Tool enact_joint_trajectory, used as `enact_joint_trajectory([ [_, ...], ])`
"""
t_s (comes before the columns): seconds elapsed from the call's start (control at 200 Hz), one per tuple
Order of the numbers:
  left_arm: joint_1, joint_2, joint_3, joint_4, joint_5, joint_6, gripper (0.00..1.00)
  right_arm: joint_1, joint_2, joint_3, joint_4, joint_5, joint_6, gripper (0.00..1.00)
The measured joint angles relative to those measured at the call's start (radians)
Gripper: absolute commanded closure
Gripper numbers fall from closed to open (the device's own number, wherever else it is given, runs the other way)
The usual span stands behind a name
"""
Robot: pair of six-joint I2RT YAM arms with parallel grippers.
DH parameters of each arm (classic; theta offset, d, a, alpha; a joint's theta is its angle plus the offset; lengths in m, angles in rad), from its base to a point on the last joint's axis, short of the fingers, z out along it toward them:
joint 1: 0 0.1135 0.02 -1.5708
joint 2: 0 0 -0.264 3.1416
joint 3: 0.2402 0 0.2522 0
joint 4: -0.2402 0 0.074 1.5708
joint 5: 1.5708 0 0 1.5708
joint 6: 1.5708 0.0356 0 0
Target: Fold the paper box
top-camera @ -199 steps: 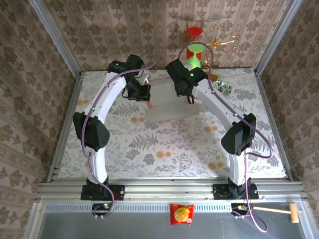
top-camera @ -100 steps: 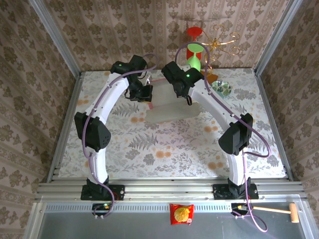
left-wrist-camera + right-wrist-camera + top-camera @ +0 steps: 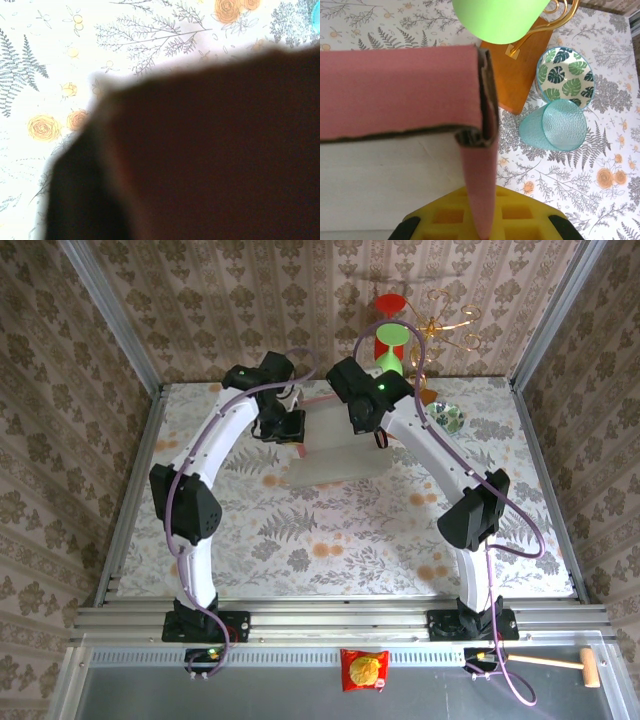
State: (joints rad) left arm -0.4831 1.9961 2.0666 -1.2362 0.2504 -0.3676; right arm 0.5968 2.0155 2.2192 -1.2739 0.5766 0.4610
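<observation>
Grip: left fingers [image 3: 288, 432], right fingers [image 3: 425, 222] both clamped on paper box [image 3: 395, 90]; teal cup [image 3: 555, 125], leaf bowl [image 3: 565, 75] near right end.

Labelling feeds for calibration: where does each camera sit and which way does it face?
Top external: above and behind the robot, looking down on the table; left arm, right arm whole, left gripper and right gripper at the paper box.
Left wrist: faces down at the table past a dark blurred shape.
Right wrist: faces down along the right gripper, shut on the paper box; leaf-patterned bowl beyond.
Top and right wrist share box and bowl.
</observation>
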Motion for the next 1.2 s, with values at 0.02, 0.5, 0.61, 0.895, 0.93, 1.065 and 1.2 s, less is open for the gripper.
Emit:
enact_joint_trajectory([
  [0.02, 0.0, -0.003, -0.009, 0.008, -0.003, 0.0, 0.88, 0.0, 0.0, 0.0, -0.001, -0.005, 0.002, 1.0],
  [0.5, 0.02, -0.139, -0.254, 0.242, -0.004, -0.014, 0.64, -0.008, 0.0, -0.002, -0.003, -0.146, 0.022, 1.0],
  [0.61, 0.049, -0.186, -0.307, 0.298, 0.008, -0.011, 0.64, -0.019, 0.0, -0.002, -0.003, -0.172, 0.025, 1.0],
  [0.895, 0.073, -0.257, -0.359, 0.391, 0.016, 0.006, 0.66, -0.038, 0.0, -0.002, -0.014, -0.218, 0.04, 1.0],
  [0.93, 0.073, -0.257, -0.362, 0.398, 0.018, 0.009, 0.66, -0.039, 0.0, -0.002, -0.013, -0.221, 0.041, 1.0],
  [1.065, 0.073, -0.257, -0.378, 0.415, 0.019, 0.012, 0.66, -0.041, 0.001, -0.002, -0.016, -0.235, 0.041, 1.0],
  [1.2, 0.072, -0.257, -0.378, 0.421, 0.016, 0.018, 0.78, -0.042, 0.002, -0.002, -0.017, -0.246, 0.042, 1.0],
])
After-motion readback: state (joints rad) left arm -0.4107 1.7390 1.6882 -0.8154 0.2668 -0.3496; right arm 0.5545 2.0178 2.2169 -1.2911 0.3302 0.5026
